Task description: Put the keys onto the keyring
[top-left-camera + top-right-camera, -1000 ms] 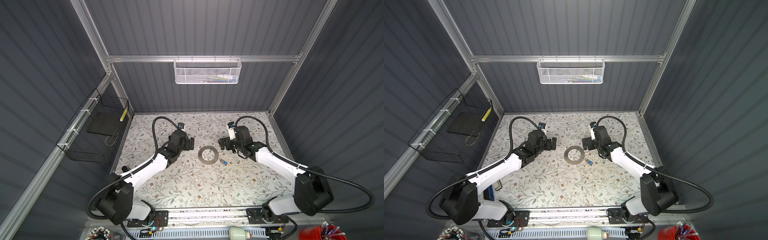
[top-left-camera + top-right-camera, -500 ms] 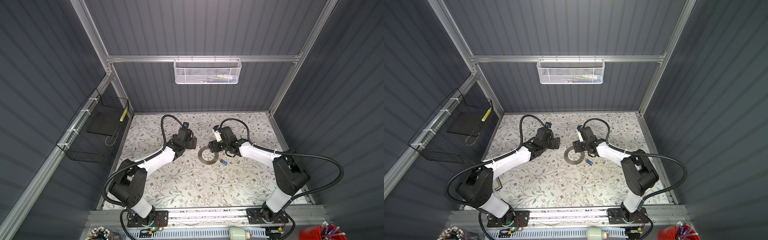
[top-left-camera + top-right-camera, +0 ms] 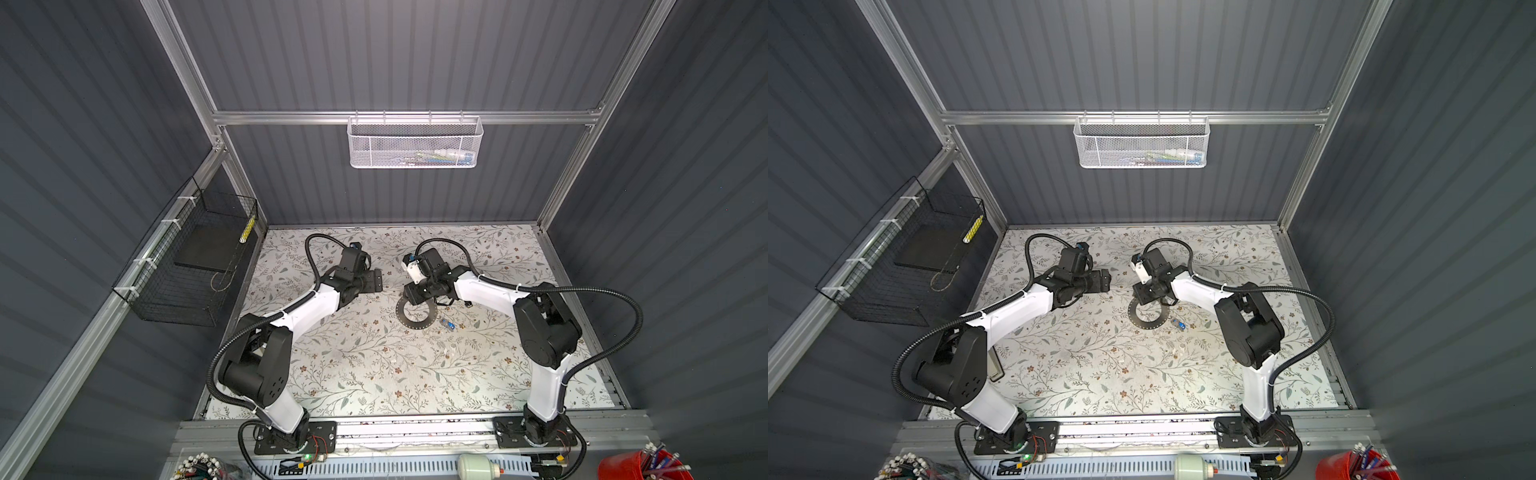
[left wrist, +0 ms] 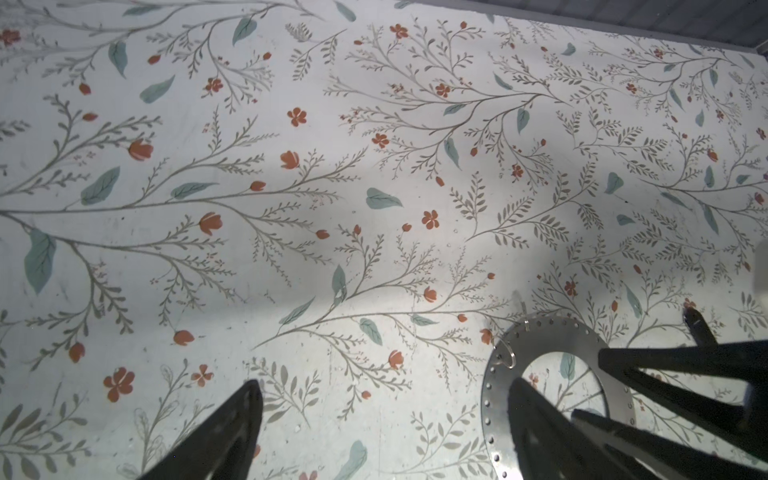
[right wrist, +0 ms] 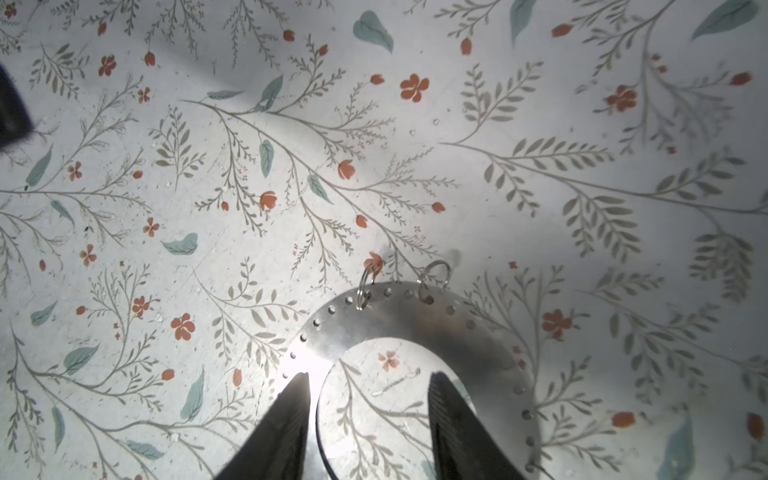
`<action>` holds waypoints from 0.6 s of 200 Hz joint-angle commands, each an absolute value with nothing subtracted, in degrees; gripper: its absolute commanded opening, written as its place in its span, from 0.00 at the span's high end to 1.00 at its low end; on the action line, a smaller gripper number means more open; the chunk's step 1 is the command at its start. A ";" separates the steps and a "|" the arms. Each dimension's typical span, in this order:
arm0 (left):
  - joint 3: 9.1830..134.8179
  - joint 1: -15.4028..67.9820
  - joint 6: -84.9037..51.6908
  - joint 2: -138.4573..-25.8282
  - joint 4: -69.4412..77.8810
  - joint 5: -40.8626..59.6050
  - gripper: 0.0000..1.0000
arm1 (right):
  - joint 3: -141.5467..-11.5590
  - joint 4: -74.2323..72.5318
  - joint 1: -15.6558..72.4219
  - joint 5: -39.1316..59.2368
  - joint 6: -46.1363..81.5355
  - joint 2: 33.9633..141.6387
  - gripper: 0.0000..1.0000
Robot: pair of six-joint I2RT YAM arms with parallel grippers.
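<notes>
Change since a second ago: the right hand (image 3: 410, 298) has shifted from beside the metal ring plate (image 3: 416, 327) to over its far rim, and its fingers have drawn closer together. The left hand (image 3: 377, 281) sits about where it was. The blue tag (image 3: 448, 325) has not moved.

1. Counter (image 3: 353, 365): floral-print surface carrying everything listed below.
2. Metal ring plate: flat, silver-grey, with holes punched round its edge. It lies flat near the counter's middle. Small split rings (image 5: 365, 287) are threaded through nearby holes on one stretch of its rim.
3. Right hand: fingers (image 5: 297, 411) partway apart. One tip is over the plate's band, the other at the inner edge of its opening. Nothing is seen pinched between them.
4. Left hand: fingers (image 4: 245, 419) spread wide and empty, over the counter to the left of the plate. It is apart from the plate in both top views.
5. Blue tag: on the counter just beside the plate's near right edge, clear of both hands.
6. Keys: none made out for certain. A thin pale sliver (image 5: 395, 384) lies inside the plate's opening, between the right fingers. Whether it is a key cannot be told.
</notes>
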State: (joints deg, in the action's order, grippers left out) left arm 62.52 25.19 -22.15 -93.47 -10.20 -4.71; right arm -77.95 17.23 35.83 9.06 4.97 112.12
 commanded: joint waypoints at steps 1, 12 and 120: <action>62.46 23.42 -26.20 -92.18 -13.82 -0.18 0.08 | -80.72 20.57 35.82 12.56 3.80 113.55 0.58; 62.77 22.71 -26.61 -92.75 -14.69 0.96 0.09 | -81.99 21.61 35.80 13.17 3.78 114.61 0.61; 63.84 22.50 -25.36 -95.45 -15.73 2.33 0.10 | -91.70 27.61 35.82 11.05 3.61 122.63 0.71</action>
State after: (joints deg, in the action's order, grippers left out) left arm 62.52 22.50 -25.80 -94.72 -13.63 1.58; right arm -88.92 24.99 35.83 11.55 4.43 120.97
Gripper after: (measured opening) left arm 0.904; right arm 0.297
